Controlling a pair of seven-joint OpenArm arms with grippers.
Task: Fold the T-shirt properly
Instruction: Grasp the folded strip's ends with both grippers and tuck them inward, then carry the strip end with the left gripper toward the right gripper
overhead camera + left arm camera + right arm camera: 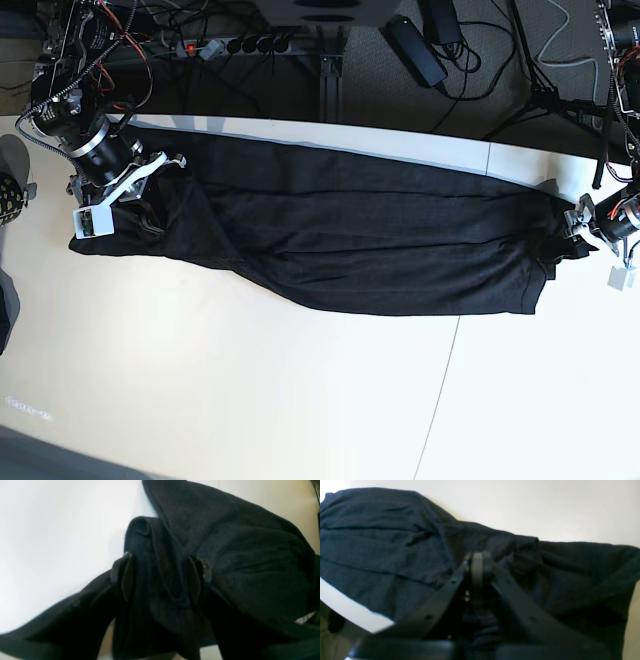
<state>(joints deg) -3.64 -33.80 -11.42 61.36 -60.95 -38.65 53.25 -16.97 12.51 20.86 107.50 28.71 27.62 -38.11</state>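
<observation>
Stretched taut along white tabletop (pixel 250 380): black soft-fabric T-shirt (pixel 350 240); right gripper (pixel 478 562) fingers pinching one end, left gripper (pixel 161 577) fingers spread, straddling bunched cloth.

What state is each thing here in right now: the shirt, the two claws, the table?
T-shirt: stretched lengthwise into a long, wrinkled band between both arms, print not visible.
Left gripper: jaws apart, bunched fabric between them.
Right gripper: shut, at the shirt's other end.
Table: white, shirt lying along its far side.
</observation>
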